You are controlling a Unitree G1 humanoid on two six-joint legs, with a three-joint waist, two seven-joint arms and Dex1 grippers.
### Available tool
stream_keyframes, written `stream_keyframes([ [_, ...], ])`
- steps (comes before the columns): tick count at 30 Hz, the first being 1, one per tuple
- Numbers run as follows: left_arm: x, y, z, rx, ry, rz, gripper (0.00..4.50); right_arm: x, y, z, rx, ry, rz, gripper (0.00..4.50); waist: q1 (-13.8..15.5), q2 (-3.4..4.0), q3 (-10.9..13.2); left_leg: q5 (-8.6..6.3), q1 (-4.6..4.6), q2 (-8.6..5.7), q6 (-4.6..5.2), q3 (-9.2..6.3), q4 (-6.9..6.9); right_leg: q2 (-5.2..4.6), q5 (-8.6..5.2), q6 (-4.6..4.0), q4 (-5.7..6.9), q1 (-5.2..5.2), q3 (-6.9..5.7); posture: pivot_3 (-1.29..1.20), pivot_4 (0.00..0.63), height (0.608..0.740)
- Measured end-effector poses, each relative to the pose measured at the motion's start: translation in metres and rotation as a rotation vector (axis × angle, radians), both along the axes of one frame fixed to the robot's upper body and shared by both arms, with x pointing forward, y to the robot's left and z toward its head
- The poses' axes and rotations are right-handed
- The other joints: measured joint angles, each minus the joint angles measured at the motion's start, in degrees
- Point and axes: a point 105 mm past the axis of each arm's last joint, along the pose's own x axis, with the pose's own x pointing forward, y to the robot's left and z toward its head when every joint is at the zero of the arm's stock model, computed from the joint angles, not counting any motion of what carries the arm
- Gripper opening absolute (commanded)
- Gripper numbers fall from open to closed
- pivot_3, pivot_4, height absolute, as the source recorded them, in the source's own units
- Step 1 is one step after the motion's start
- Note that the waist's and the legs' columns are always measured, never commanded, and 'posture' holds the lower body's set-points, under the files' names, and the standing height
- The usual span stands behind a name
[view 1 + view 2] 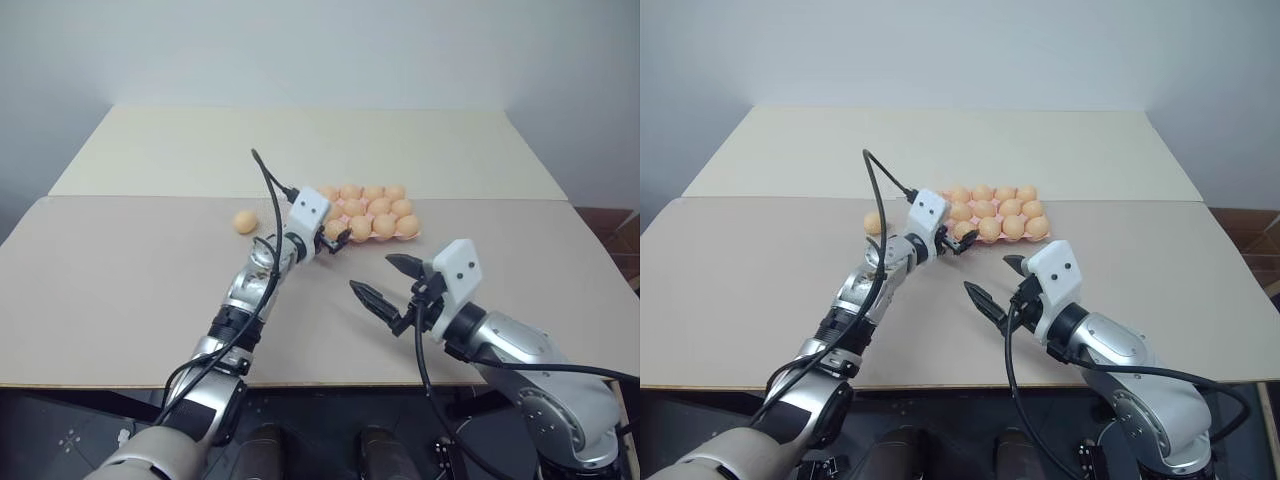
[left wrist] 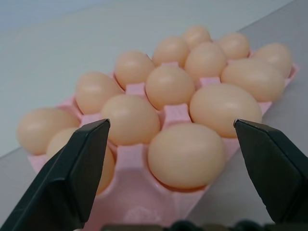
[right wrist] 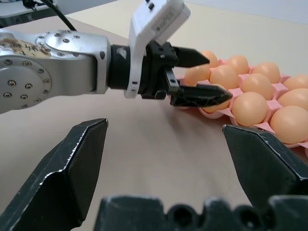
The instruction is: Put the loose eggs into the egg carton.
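The pink egg carton [image 2: 137, 204] lies at mid-table, and eggs fill the cups that show except the near-left corner one. My left gripper [image 1: 336, 239] is at its near-left corner, level, fingers open. In the left wrist view the left gripper [image 2: 171, 124] straddles the egg beside the empty corner cup [image 2: 186, 155], which rests in its cup with neither finger touching it. One loose egg [image 1: 245, 221] lies on the table left of the carton, beside my left arm. My right gripper [image 1: 372, 272] hovers open and empty in front of the carton. From the right wrist view I see the left gripper [image 3: 202, 77] against the carton's end.
The beige table [image 1: 120, 280] is made of two boards with a seam running just behind the carton. Its near edge is close under my arms. A white wall stands behind the far board.
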Motion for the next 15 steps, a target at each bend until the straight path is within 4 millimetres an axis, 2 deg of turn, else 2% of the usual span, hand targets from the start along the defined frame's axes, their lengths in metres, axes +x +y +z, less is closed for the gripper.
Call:
stream_keyframes([
  [4, -0.015, 0.009, 0.020, -0.077, -0.088, 0.026, 4.48, -0.002, 0.000, -0.002, -0.008, 0.006, 0.012, 4.50, -0.2, 0.00, 0.0, 0.00, 0.02, 0.03, 0.00, -0.08, 0.00, 0.01, 0.00, 0.00, 0.05, -0.01, 0.02, 0.00, 0.150, 0.740],
  [7, -0.028, 0.030, 0.024, -0.121, -0.091, 0.086, 4.48, -0.005, 0.000, -0.005, -0.012, 0.017, 0.018, 4.50, -0.5, 0.01, 0.0, 0.00, 0.08, 0.04, 0.00, -0.09, 0.00, 0.02, 0.00, 0.00, 0.07, 0.00, 0.05, 0.00, 0.150, 0.740],
  [10, -0.040, 0.066, 0.005, -0.126, -0.019, 0.215, 4.48, -0.008, -0.002, -0.009, -0.026, 0.030, 0.017, 4.50, -0.7, 0.01, 0.0, 0.00, 0.21, 0.06, 0.00, -0.08, 0.00, 0.02, 0.00, 0.00, 0.11, 0.08, 0.08, 0.00, 0.150, 0.740],
  [15, -0.061, 0.109, -0.022, -0.102, 0.078, 0.373, 4.48, -0.007, -0.004, -0.014, -0.054, 0.037, 0.005, 4.50, -0.3, 0.01, 0.0, 0.00, 0.21, 0.03, 0.00, -0.09, 0.00, 0.00, 0.00, 0.00, 0.10, 0.11, 0.06, 0.00, 0.150, 0.740],
])
